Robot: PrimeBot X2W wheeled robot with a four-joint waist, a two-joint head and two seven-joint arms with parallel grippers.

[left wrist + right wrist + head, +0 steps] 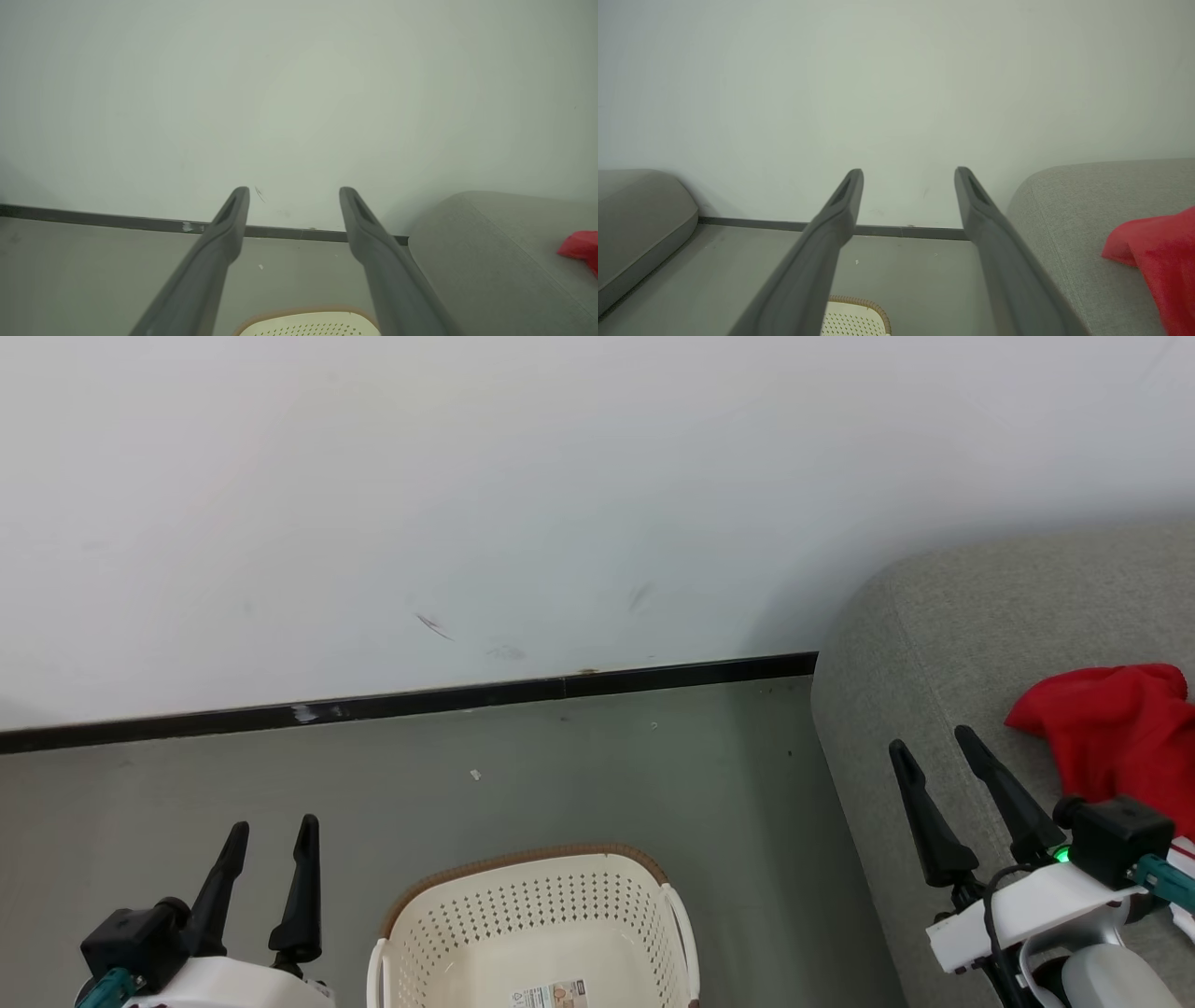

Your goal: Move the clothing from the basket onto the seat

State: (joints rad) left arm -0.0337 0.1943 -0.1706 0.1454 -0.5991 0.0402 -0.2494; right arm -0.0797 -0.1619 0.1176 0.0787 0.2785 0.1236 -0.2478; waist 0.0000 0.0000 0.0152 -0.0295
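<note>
The cream basket [532, 919] with a brown rim stands on the floor at the bottom centre; what I see of its inside holds only a paper label. Red clothing [1116, 733] lies on the grey seat [980, 635] at the right, also seen in the wrist views as red clothing [581, 247] and red clothing [1157, 261]. A bit of white trim shows beside my right wrist. My left gripper [275, 829] stands open left of the basket, with nothing between its fingers. My right gripper [932, 739] is open over the seat, just left of the clothing, and holds nothing.
A white wall with a dark baseboard [411, 700] runs behind the grey floor [560, 784]. Another grey cushion [640, 219] sits at the far left in the right wrist view. Bare floor lies between the basket and the wall.
</note>
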